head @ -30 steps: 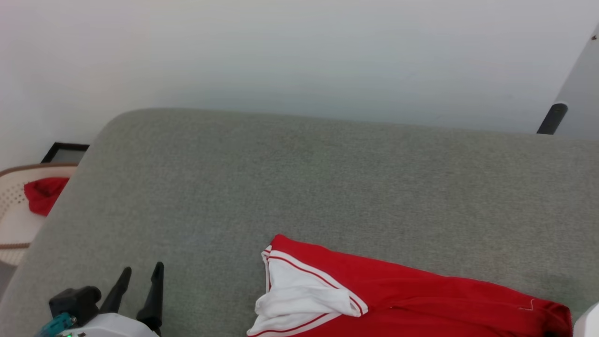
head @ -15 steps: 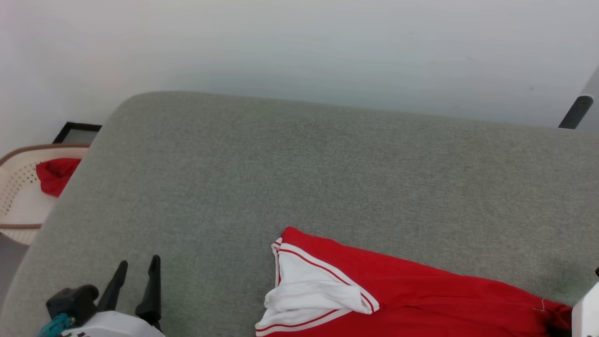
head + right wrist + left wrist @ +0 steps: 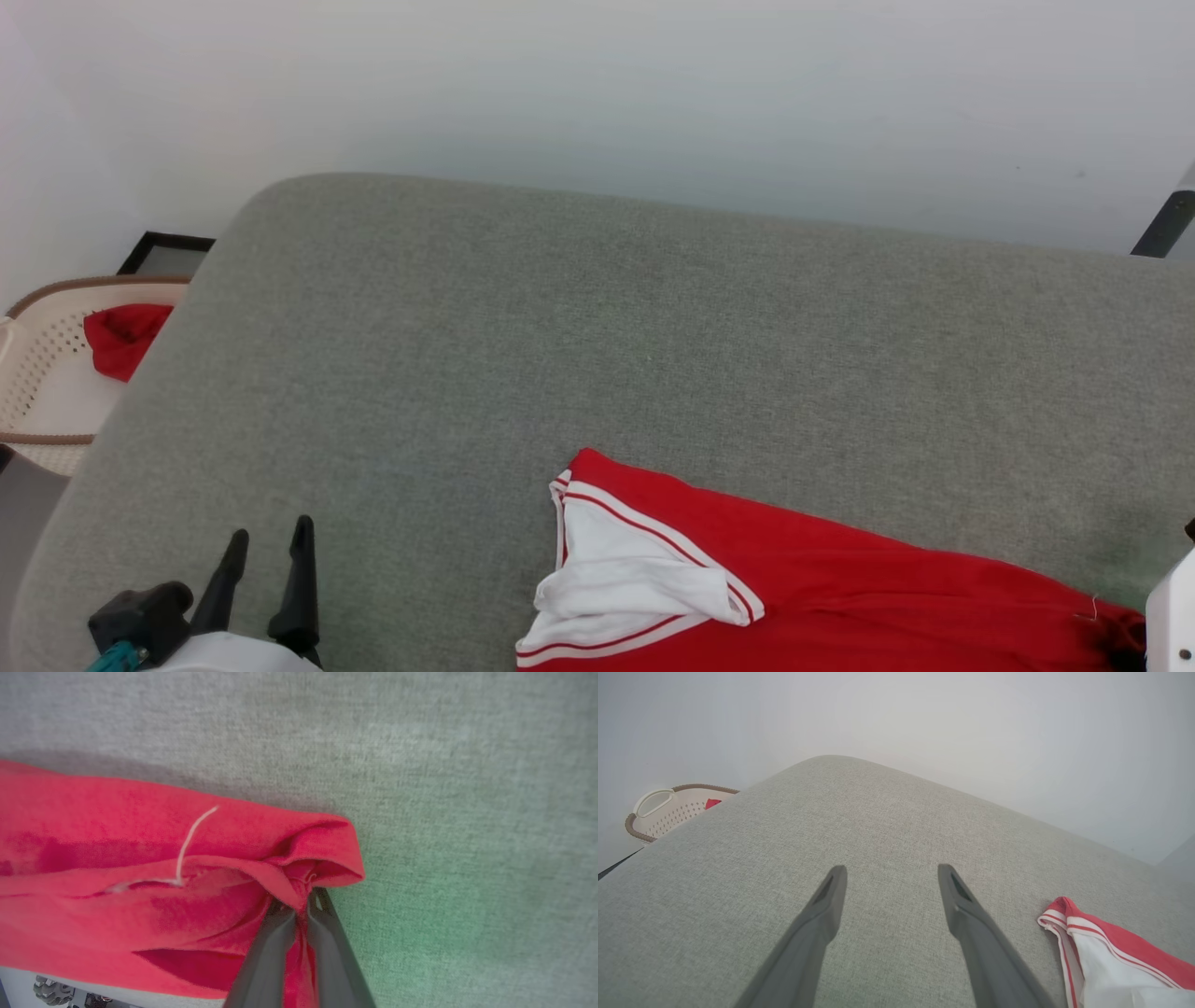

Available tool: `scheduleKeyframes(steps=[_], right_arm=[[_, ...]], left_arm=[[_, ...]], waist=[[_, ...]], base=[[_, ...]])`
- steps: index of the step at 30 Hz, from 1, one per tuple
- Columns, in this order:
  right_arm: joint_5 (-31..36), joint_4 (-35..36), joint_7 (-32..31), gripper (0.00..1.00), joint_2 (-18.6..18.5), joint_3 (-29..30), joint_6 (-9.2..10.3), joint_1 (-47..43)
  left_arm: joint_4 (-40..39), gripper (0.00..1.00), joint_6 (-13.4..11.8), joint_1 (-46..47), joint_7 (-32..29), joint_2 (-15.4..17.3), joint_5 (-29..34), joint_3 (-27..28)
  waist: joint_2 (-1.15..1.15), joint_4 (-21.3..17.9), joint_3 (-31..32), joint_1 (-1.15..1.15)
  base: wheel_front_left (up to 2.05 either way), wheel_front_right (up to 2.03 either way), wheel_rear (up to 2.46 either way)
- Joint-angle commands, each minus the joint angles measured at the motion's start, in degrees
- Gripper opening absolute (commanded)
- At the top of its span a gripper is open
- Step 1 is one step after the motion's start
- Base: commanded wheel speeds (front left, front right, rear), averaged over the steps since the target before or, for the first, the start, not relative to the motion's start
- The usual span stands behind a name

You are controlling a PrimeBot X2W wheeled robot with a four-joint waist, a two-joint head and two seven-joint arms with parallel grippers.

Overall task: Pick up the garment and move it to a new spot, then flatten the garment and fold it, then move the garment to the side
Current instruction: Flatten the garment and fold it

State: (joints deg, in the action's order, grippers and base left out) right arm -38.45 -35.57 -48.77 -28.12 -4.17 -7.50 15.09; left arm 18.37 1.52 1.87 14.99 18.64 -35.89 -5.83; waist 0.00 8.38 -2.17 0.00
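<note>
Two pincers inspected. Right gripper is clamped on the red corner of the garment, cloth trailing to its left. Left gripper spread, empty, garment well to its right. Garment unmoved since earlier; the head camera and both grippers have shifted.

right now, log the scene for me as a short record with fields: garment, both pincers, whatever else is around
surface: grey surface, padded fabric
garment: red, lying rumpled at the near right of the surface, its white sleeve with striped trim folded on top
left pincer: open, above bare grey fabric, apart from the garment, holding nothing
right pincer: shut on a bunched red edge of the garment
off the surface: pale basket at the far left, with a red cloth scrap inside
</note>
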Motion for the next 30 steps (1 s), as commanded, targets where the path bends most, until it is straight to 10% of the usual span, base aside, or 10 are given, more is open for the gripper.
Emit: scheduleKeyframes(steps=[1,22,30], right_arm=[[0.24,-0.57,0.63,0.0,0.39,-0.45,0.03,1.19],[6.06,-7.6,4.5,0.0,-8.46,4.66,0.04,4.84],[3.93,-3.87,3.51,0.0,-6.5,3.37,0.04,5.85]], left_arm=[[0.11,1.0,0.7,-0.71,0.19,-0.57,0.97,0.97],[1.96,1.0,4.61,-2.34,0.19,-3.8,5.42,5.92],[2.95,1.0,5.23,-2.89,0.19,-4.03,5.82,6.52]], waist=[[0.0,-0.07,0.29,0.0],[0.0,-2.33,3.0,0.0],[0.0,-3.79,3.87,0.0]], base=[[0.0,0.0,0.0],[0.0,0.0,0.0],[0.0,0.0,0.0]])
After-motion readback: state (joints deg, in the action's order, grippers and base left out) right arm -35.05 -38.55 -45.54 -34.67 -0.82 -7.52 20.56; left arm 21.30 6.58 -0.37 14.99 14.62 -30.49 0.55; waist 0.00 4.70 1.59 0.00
